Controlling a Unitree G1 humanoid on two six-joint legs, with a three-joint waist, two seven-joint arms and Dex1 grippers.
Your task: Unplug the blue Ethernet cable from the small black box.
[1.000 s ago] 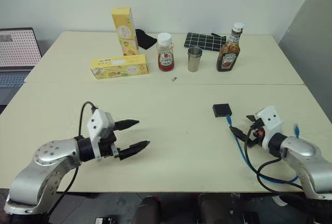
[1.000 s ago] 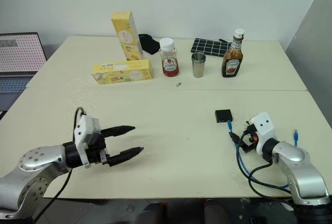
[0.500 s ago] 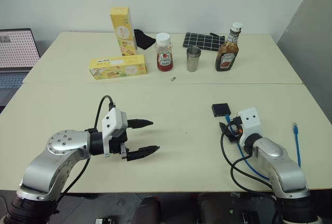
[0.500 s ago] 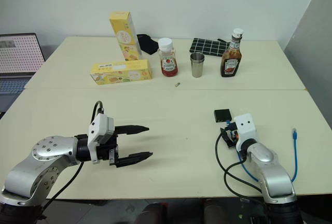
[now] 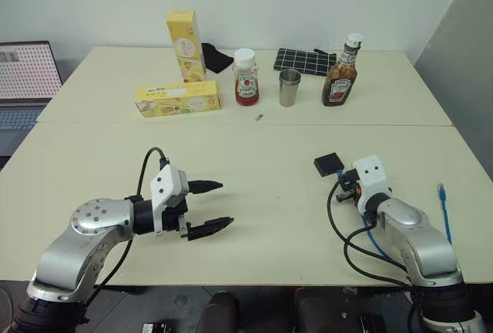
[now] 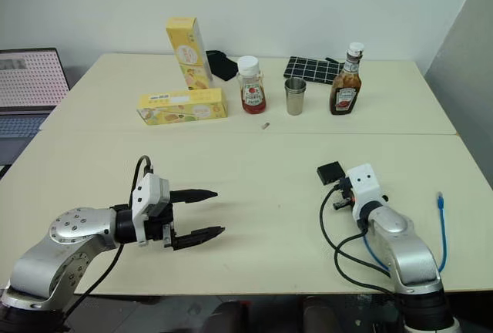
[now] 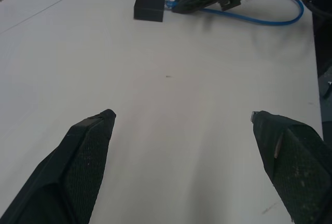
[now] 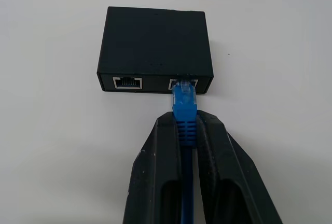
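The small black box [image 8: 155, 47] lies flat on the table, right of the middle. The blue Ethernet cable [image 8: 184, 105] sits with its plug in one of the box's two side ports. My right gripper [image 8: 184, 125] is shut on the cable just behind the plug, with its fingertips a short way from the box. From there the cable loops back along the table, and its free end [image 5: 441, 190] lies at the right. My left gripper [image 5: 224, 203] hovers open over the left half of the table, far from the box [image 7: 150, 12], with nothing between its fingers.
Along the back stand two yellow cartons [image 5: 178, 99], a ketchup bottle [image 5: 246, 79], a metal cup [image 5: 289, 88], a brown sauce bottle [image 5: 340, 77], a grid mat [image 5: 302, 60] and a black cloth [image 5: 216, 58]. A laptop [image 5: 27, 79] sits at far left.
My right gripper has come up to the box and shut on the blue cable behind its plug. The left gripper stays open in about the same place.
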